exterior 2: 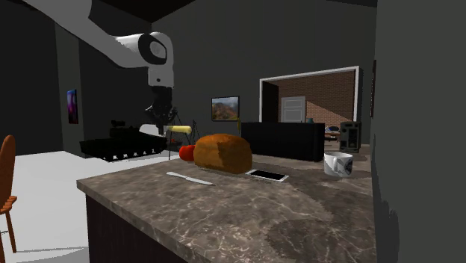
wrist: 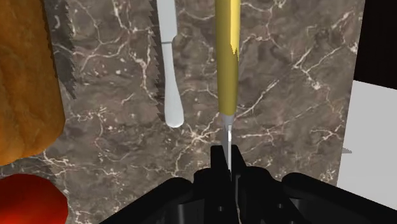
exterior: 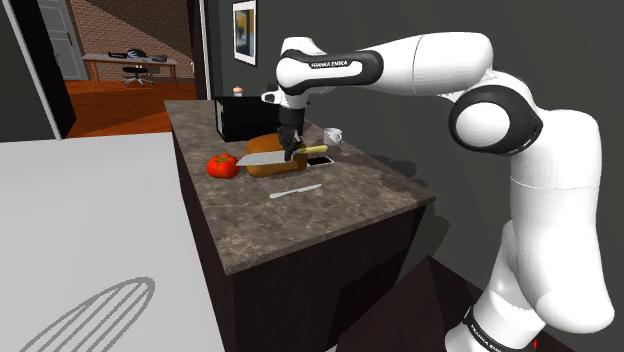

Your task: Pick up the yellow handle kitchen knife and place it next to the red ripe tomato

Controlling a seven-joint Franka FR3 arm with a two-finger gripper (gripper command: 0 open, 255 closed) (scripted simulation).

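The white arm (exterior: 430, 60) stretches from the right of the shoulder view to the upper middle of the frame. It ends above a dark marbled desk (exterior: 330, 215). Left of centre on the desk lies a brown loaf (exterior: 265, 168), and the red tomato (exterior: 222, 166) sits just to the loaf's left. A white table knife (exterior: 295, 190) lies lower in the frame, apart from both.

The yellow-handled knife (wrist: 227, 70) is off the desk, in the air by the loaf. Its handle points to frame right in the shoulder view and its blade tip points toward the tomato. The hand (wrist: 227, 156) is clamped narrow on the thin blade just behind the handle, which juts out beyond the fingers.

The step in hand looks like the carry to the tomato. A pinch on a flat blade is likely to let the knife swivel, so slow, level travel suits best. The bare patch of desk just below the tomato in the shoulder view seems the safest target, as it is clear of the loaf and the white knife. It would be best to lower the knife until it lies on the stone and only then part the fingers. That way it should not drop, skid or nudge the tomato.
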